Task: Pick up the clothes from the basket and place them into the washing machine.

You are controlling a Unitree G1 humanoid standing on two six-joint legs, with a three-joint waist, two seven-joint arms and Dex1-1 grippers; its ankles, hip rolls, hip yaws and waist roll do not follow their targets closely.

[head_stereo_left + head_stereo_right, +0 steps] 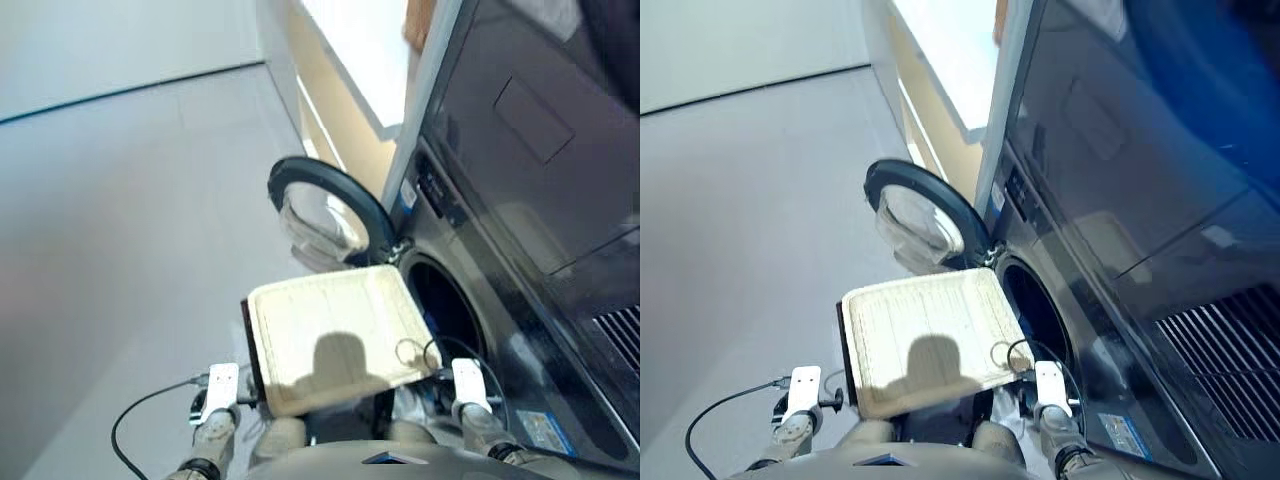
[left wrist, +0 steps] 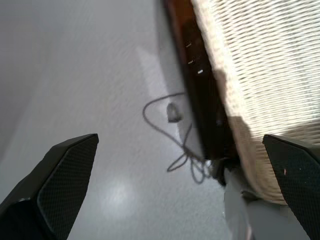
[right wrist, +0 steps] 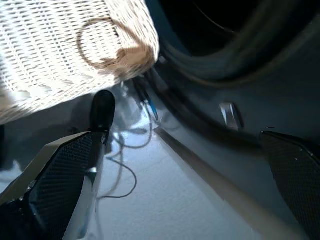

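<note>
Both grippers spread apart, holding nothing: left gripper (image 2: 177, 187) low beside the basket's left edge, right gripper (image 3: 175, 185) low by the washing machine (image 1: 470, 300) front. Basket (image 1: 335, 310) sits just left of the open porthole, no clothes visible in it. Door (image 1: 325, 205) swung far-left, so likely loading's done.

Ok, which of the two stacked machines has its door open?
The lower one, the washing machine: its round glass door is swung wide open beyond the basket. The appliance above shows part of a large round door and a vent grille.
</note>
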